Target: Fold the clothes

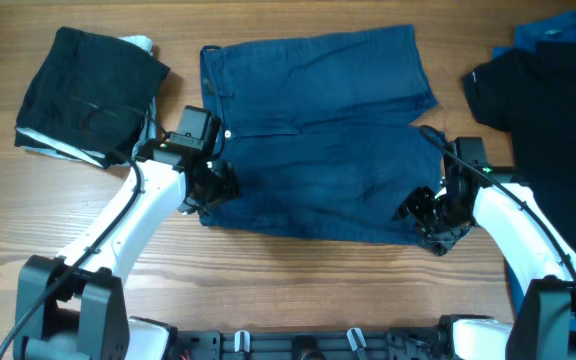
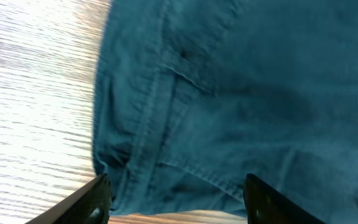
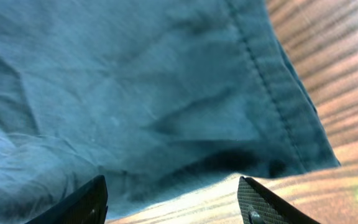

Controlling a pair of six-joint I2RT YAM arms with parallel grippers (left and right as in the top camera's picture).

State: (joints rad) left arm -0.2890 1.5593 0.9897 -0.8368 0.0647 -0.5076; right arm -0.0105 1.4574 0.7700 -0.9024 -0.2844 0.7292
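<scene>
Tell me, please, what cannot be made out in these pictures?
Black garment at right: overhead, cut off by the frame edge, partly under the right arm.
Bright blue garment: overhead, partly behind the black one, cut by the edge.
Pale garment: overhead, only a sliver shows beneath the folded black piece.
Navy piece: both wrist views cut off most of it.

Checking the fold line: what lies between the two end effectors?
Only the navy garment: in the overhead view, its near edge spans from the left end effector to the right end effector.
</scene>
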